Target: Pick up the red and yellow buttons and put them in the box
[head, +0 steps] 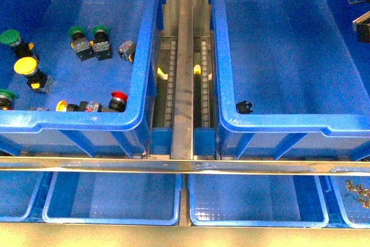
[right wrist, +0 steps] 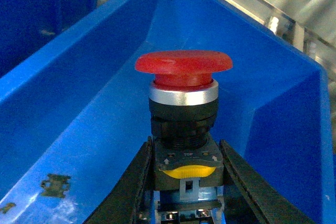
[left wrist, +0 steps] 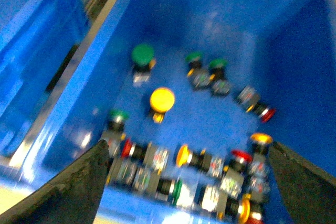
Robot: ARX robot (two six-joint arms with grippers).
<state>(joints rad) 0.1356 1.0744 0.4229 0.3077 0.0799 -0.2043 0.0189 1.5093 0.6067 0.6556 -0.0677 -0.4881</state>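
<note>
Blue-walled and deep, the box (head: 277, 122) is the right one of two crates alike, and it contains only a small black clip (head: 244, 106). The right end effector (right wrist: 186, 167) is closed on the blocky body of a red button (right wrist: 184, 64), cap upright, over the box's interior. The left end effector (left wrist: 187, 153) is spread wide and holds nothing. It hangs above the left crate (head: 75, 121), where a yellow button (left wrist: 161, 99) sits apart and others lie crowded among green-capped buttons (left wrist: 143, 55).

Likely hazards:
- The grip sits low on a top-heavy part, which may tip or slip between the fingers.
- Release from height may make it bounce.
- On the left, a descent into the crowded row risks catching a green cap alongside.
</note>
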